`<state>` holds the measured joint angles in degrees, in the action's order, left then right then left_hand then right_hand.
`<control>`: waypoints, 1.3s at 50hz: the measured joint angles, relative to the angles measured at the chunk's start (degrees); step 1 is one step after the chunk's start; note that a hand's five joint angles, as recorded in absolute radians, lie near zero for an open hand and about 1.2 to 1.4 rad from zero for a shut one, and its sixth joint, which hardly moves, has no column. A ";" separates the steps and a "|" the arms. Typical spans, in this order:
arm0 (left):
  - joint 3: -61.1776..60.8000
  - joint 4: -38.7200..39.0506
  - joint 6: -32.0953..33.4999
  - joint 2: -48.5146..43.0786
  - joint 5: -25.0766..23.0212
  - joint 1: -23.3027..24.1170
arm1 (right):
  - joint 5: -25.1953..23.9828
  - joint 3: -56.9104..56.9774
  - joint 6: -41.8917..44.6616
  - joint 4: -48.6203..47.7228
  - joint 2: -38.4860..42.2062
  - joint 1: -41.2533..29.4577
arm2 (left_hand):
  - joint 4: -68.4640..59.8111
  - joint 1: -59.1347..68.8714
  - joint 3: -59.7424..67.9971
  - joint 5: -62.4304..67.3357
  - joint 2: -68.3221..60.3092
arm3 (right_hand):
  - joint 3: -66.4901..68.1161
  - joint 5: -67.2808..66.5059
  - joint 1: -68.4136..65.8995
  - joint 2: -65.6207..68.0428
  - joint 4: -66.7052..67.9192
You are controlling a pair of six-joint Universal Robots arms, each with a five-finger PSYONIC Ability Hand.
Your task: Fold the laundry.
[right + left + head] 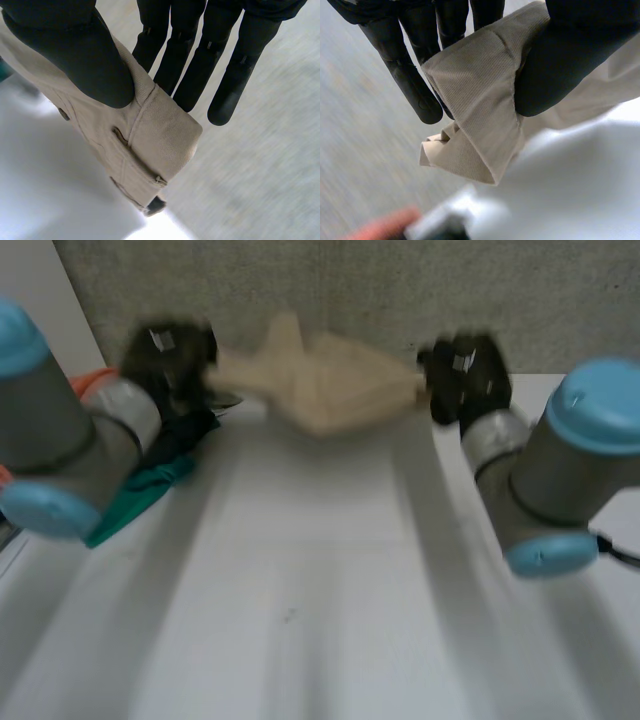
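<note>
Held a beige garment (320, 380) stretched across the upper middle of the frame, above the far edge of the white surface (300, 600). Pinched one end in the left hand (170, 355), at upper left, clamping the cloth between thumb (560, 65) and fingers (415, 85) and letting a folded flap hang beyond the fingertips. Gripped the other end in the right hand (462, 370), at upper right, pressing a thumb (75, 55) onto what looked like a waistband (165, 135), going by the small loop (119, 135) stitched beside it. Seemed to carry the garment in the air rather than lay it flat, bunched and creased in the middle. Left a dark green cloth (150, 485) heaped at the left of the frame, under the left arm (60, 440), with something orange (95, 380) just behind it, too blurred to name. Judged the task to be at an early stage: picked up and spread between both hands, but not yet laid down, smoothed or folded into a neat shape. Counted the green cloth, too, as apparently unfolded and waiting its turn.
</note>
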<state>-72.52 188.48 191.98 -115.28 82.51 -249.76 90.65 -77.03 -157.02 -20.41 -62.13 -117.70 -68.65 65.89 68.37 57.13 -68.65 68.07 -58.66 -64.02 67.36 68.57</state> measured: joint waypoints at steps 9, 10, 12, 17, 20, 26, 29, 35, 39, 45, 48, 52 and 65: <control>-11.61 -5.04 7.18 -4.58 0.50 1.66 | -2.93 -10.13 11.04 2.53 6.77 2.38 | 0.00 0.00 0.00 0.00 0.00 | 0.01 0.00 0.00 0.00 0.00; -12.20 -7.09 7.98 -4.46 0.77 1.78 | -2.94 -10.91 12.79 3.69 6.90 2.54 | 0.00 0.00 0.00 0.01 0.00 | 0.00 0.00 0.00 0.00 0.00; -13.12 -11.40 9.47 -3.67 1.20 1.95 | -2.90 -12.35 15.81 6.18 6.30 2.71 | 0.00 0.00 0.00 0.42 0.00 | 0.00 0.00 0.00 0.00 0.00; -16.05 -24.26 13.45 1.25 1.59 2.39 | -2.86 -17.80 24.12 16.17 -0.60 3.04 | 0.00 0.00 0.00 0.43 0.00 | 0.01 0.00 0.00 0.00 0.00; -18.40 -31.99 15.77 4.79 1.33 2.98 | -3.46 -21.73 28.98 23.38 -6.64 3.50 | 0.00 0.00 0.00 0.43 0.00 | 0.00 0.00 0.00 0.00 0.00; -22.85 -43.75 19.87 10.65 -0.71 4.46 | -7.86 -29.79 39.90 37.56 -18.14 6.53 | 11.48 -9.41 -11.22 -9.96 11.23 | 0.00 0.00 0.00 0.00 0.00; -22.96 -45.69 21.41 12.13 -2.16 4.59 | -11.56 -32.25 43.60 40.99 -21.21 8.10 | 41.20 -42.50 -40.34 -39.36 41.63 | 0.00 0.00 0.00 0.00 0.00; -17.86 -43.67 23.75 12.38 -3.82 4.53 | -14.14 -32.66 43.27 39.95 -21.06 8.68 | 54.98 -52.00 -54.26 -53.21 54.78 | 0.00 0.00 0.00 0.00 0.00; -11.03 -37.38 25.34 9.74 -4.19 5.05 | -12.39 -30.86 39.53 35.81 -18.36 7.76 | 57.30 -54.21 -56.30 -54.49 56.97 | 0.00 0.00 0.00 0.00 0.00; 3.72 -24.79 28.85 -2.60 -4.35 6.40 | -9.03 -28.88 34.70 30.67 -15.71 5.95 | 47.37 -43.74 -47.45 -45.87 47.37 | 0.01 0.00 0.00 0.00 0.00; 9.84 -22.45 30.82 -8.65 -4.61 6.71 | -8.41 -28.54 33.50 29.11 -15.06 5.41 | 44.72 -41.63 -44.69 -43.16 44.89 | 0.00 0.00 0.00 0.00 0.00; 20.01 -21.65 35.95 -19.20 -6.48 6.87 | -8.21 -28.47 32.56 27.52 -14.34 4.83 | 44.34 -41.59 -44.32 -42.74 44.54 | 0.00 0.00 0.00 0.00 0.00; 37.51 -25.13 50.34 -37.48 -10.42 5.89 | -7.96 -29.42 30.74 25.25 -13.01 3.71 | 0.41 1.23 -0.68 -0.64 0.61 | 0.01 0.00 0.00 0.00 0.00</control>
<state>-35.02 163.35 242.32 -152.76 72.08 -243.87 82.70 -106.44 -126.28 4.84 -75.14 -114.00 -68.24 67.11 67.69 56.49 -68.03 68.08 -58.66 -64.02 67.36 68.57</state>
